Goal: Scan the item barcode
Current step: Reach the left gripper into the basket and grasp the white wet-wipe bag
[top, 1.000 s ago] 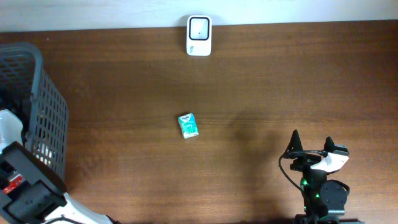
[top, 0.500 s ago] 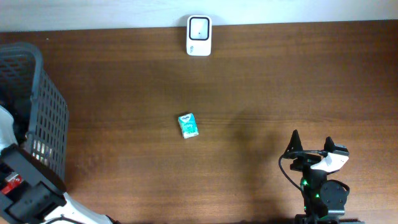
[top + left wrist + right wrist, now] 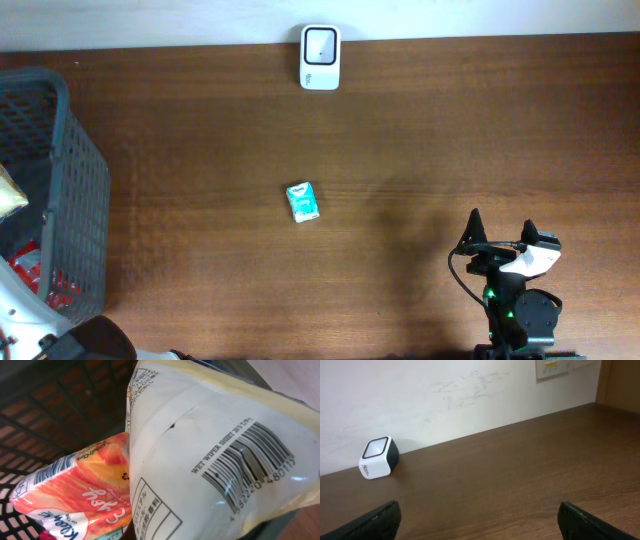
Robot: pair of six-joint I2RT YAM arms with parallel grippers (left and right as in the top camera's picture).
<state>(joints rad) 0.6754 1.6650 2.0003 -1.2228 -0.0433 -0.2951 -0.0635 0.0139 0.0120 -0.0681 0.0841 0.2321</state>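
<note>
Left fingers: closed, not visible; grip unconfirmed. Wet wipe pack point(image 3: 225, 460) overlaps orange packet point(image 3: 85, 495) inside basket point(image 3: 85, 190). Right fingers point(image 3: 375, 520): open above table point(image 3: 450, 120); scanner point(image 3: 378, 457) ahead at wall.

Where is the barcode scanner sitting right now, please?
In the overhead view the scanner stands at the far edge of the table, near the middle, straight beyond the teal pack. The right wrist view shows it at left, by the wall.

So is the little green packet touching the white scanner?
Apart. The overhead view shows the green packet mid-table and the barcode scanner at the far edge, with bare wooden table between them.
</note>
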